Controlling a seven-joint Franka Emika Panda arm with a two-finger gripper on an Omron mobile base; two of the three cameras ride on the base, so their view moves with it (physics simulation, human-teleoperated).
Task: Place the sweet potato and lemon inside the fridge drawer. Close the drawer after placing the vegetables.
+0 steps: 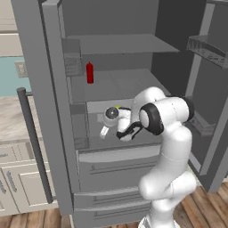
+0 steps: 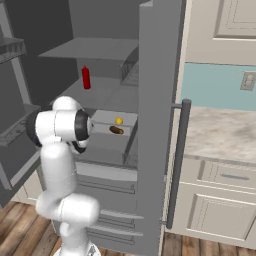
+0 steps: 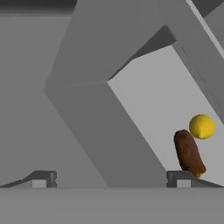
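Note:
The fridge drawer (image 2: 102, 141) is pulled out, a plain grey bin below the fridge shelves. Inside it lie the dark brown sweet potato (image 2: 116, 130) and, just behind it, the yellow lemon (image 2: 118, 120). In the hand view the sweet potato (image 3: 189, 152) rests on the pale floor of the drawer (image 3: 157, 96), with the lemon (image 3: 201, 126) close beside its far end. My gripper (image 3: 113, 180) is open and holds nothing. It hovers over the drawer's grey wall, to one side of both items. From the left base my gripper (image 1: 104, 132) hangs above the drawer (image 1: 95, 107), and the lemon (image 1: 117, 107) is a speck behind the hand.
A red bottle (image 1: 90, 72) stands on the shelf above the drawer. The open fridge door (image 2: 155, 125) with its long dark handle (image 2: 177, 160) flanks the drawer on the right, with a counter (image 2: 225, 130) beyond. Flat drawer fronts (image 1: 116, 171) sit below.

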